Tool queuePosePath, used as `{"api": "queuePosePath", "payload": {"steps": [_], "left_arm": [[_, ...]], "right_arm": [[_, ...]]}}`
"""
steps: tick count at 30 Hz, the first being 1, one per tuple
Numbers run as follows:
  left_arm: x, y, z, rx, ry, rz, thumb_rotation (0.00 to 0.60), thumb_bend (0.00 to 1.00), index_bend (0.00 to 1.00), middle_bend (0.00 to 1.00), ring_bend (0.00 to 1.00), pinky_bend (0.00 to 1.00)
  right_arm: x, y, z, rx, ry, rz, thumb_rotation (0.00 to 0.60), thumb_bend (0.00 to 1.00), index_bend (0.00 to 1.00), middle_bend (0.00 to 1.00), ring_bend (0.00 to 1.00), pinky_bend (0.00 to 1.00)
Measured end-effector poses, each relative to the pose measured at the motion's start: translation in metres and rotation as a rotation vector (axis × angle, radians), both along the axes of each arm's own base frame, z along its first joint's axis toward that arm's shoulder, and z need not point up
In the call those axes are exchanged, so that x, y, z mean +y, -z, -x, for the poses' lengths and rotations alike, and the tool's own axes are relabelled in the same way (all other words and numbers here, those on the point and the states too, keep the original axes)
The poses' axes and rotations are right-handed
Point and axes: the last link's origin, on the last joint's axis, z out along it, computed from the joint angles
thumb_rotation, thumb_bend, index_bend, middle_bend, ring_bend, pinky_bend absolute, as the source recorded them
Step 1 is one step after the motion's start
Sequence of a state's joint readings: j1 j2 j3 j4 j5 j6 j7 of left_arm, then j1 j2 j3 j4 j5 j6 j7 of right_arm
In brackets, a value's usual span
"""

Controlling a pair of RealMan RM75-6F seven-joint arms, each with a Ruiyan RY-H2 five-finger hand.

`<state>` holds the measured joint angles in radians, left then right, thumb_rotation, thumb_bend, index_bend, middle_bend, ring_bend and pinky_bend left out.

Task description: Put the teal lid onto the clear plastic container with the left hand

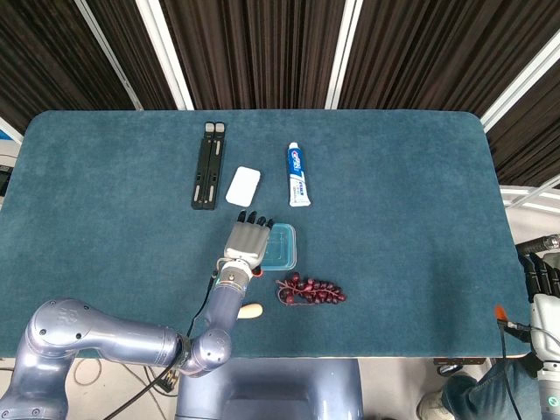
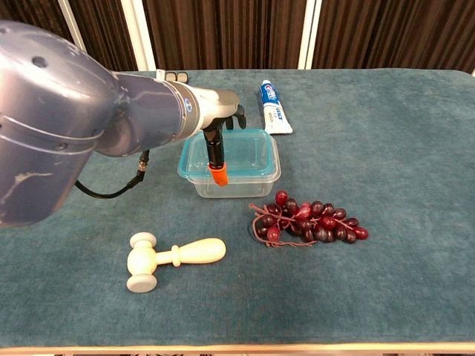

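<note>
The teal lid (image 2: 237, 152) lies flat on top of the clear plastic container (image 2: 231, 180), near the middle of the worktop (image 2: 401, 133), with a bunch of grapes (image 2: 308, 220) just near and right of it and a toothpaste tube (image 2: 275, 116) farther back. The left hand (image 2: 220, 119) rests over the lid's left edge, fingers stretched along the top and an orange-tipped thumb (image 2: 217, 172) hanging down the near-left side. Whether it pinches the rim or only presses on it cannot be told from either view.

The lid looks like thin, light, slightly flexible plastic, smooth enough to slide under a fingertip. The container is probably just as light and, being empty, may skid on the cloth or tip if pushed at one side only. Seating the lid likely wants gentle downward pressure near the rim and corners, not the bendy middle. The lid appears level, so the job looks close to done.

The right hand (image 1: 541, 278) sits far right, off the worktop edge; its fingers are stretched out, mostly open.
</note>
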<state>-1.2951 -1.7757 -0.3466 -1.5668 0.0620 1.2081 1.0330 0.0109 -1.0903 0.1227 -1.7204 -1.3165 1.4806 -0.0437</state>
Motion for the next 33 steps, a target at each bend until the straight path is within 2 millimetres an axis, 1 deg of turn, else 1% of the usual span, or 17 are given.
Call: {"api": "queuePosePath", "payload": {"steps": [14,33], "left_arm": [[-0.001,0.0021,-0.0024,-0.007,0.004,0.0,0.6,0.25,0.15,0.34,0.03,0.01],[0.0001,0.0068,0.0006,-0.007,-0.005,0.0,0.6,0.25,0.15,0.34,0.03,0.01]], "right_arm": [[0.0001,0.0002,0.0,-0.001,-0.001,0.0,0.6,0.35,0.0,0.0,0.0,0.0],[0.0002,0.0003,0.0,-0.004,0.0,-0.003,0.6,0.36,0.0,0.0,0.0,0.0]]}}
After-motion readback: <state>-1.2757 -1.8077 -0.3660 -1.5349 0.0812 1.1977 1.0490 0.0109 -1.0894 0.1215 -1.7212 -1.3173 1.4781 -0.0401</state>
